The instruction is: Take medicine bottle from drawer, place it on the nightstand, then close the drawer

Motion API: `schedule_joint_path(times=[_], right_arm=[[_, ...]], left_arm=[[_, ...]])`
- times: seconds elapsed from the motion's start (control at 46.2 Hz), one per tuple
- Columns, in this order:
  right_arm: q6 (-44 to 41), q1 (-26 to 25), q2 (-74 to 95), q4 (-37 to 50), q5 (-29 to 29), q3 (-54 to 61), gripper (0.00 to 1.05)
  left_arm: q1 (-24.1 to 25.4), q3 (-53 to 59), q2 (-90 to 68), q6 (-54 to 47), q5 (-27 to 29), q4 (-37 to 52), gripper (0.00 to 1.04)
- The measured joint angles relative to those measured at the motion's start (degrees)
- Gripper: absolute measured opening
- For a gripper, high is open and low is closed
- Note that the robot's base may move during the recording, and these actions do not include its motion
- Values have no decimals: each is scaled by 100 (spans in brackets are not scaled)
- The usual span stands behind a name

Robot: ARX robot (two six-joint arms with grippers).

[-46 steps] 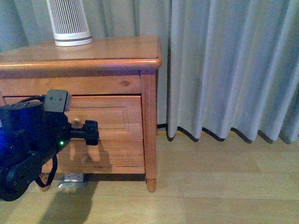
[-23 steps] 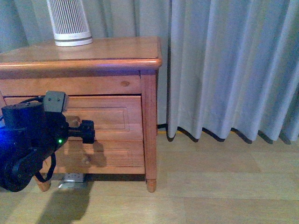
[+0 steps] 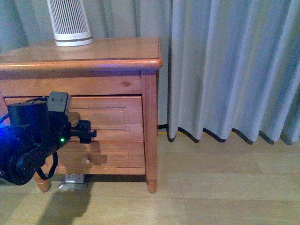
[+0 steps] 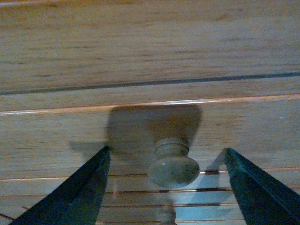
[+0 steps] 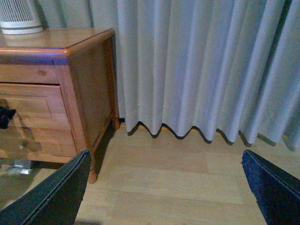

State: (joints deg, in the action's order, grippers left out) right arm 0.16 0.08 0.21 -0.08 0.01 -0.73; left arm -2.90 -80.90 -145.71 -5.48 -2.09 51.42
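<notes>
The honey-brown nightstand [image 3: 108, 52] stands at the left of the front view. Its upper drawer [image 3: 115, 117] is pushed in, so the medicine bottle is hidden. My left gripper [image 3: 87, 131] is open at the drawer's front. In the left wrist view the round wooden knob [image 4: 172, 168] sits between the two open fingers [image 4: 89, 187] without touching either, and the gripper [image 4: 167, 150] is level with it. My right gripper [image 5: 165, 154] is open and empty above the floor, off to the nightstand's [image 5: 89, 89] right side. It is out of the front view.
A ribbed white-and-grey device [image 3: 69, 21] stands on the nightstand's top at the back left. The lower drawer's knob [image 3: 86, 161] is just below my left gripper. Grey curtains [image 3: 225, 70] hang to the right. The floor is pale wood [image 3: 211, 187]. A white power strip [image 3: 72, 178] lies under the nightstand.
My left arm has moved forward toward the nightstand, bringing the open gripper up to the upper drawer's knob. The drawer has not moved.
</notes>
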Motion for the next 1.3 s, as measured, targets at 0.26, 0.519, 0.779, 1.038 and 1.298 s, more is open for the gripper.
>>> schedule_joint_path(times=[0.26,0.519,0.779,1.038,1.298], right_arm=[[0,0,0,0,0,0,98],[2,0,0,0,0,0,98],[2,0,0,0,-2,0,98],[0,0,0,0,0,0,98],[2,0,0,0,0,0,98]], left_arm=[[2,-83,-87,59,-26,-76,27],[2,-74,-87,55,-68,-37,25],[0,439,114,66,-35,334,24],[-28,1965,754,61,-44,1082,24],[-140,3471,1355,-33,173,1652,24]])
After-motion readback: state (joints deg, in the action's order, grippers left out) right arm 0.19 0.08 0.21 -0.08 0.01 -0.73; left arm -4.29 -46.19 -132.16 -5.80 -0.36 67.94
